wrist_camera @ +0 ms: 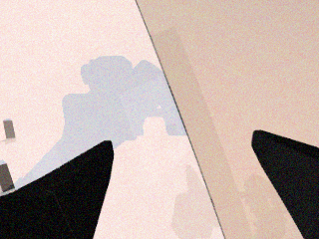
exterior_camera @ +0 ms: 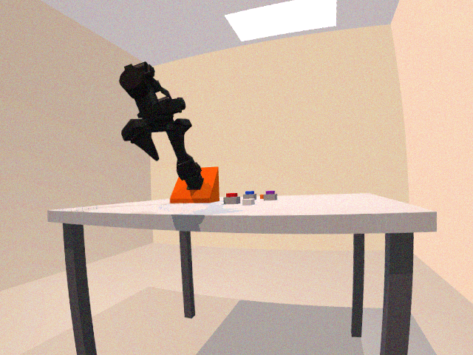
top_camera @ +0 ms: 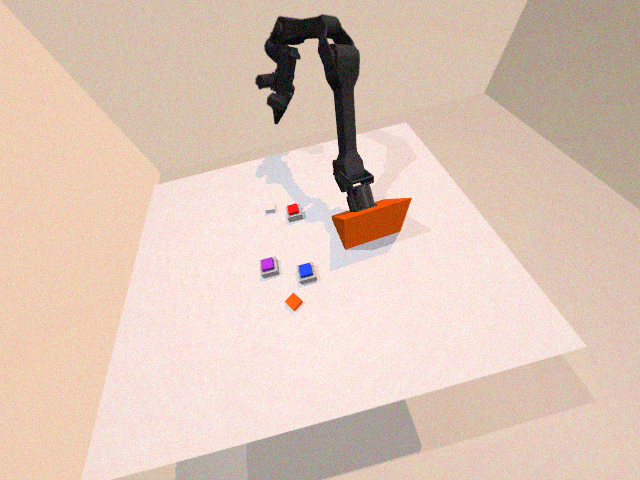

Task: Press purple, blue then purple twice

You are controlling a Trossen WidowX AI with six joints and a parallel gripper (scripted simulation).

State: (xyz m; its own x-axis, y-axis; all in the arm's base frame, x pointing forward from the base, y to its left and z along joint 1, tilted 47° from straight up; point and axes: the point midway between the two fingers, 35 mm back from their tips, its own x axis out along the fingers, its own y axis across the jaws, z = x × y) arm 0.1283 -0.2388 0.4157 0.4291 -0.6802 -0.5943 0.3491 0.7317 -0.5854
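The black parallel-jaw claw (top_camera: 276,105) hangs high above the far left part of the white table (top_camera: 361,330), fingers spread wide with nothing between them, tips pointing down.

Going left to right across the top view: a small grey block (top_camera: 269,210) sits toward the far edge, just beside the red push-button (top_camera: 293,209) on its grey base. Nearer the middle of the table stands the purple square push-button (top_camera: 267,265), also on a pale grey base, with the blue push-button (top_camera: 305,269) just to its right and a small orange block (top_camera: 293,301) a little nearer the front edge. Furthest right, toward the far edge, is the orange wedge-shaped mount (top_camera: 372,222) carrying the arm.

The purple button looks like a stiff, flat-topped cap, raised on its base, so I'd say none of the presses has begun. It isn't something to grasp; I'd expect it to want a firm straight push on the centre of its top face until it bottoms out, then a release. With the blue button and orange block close by, those spread fingers could easily clip a neighbour.
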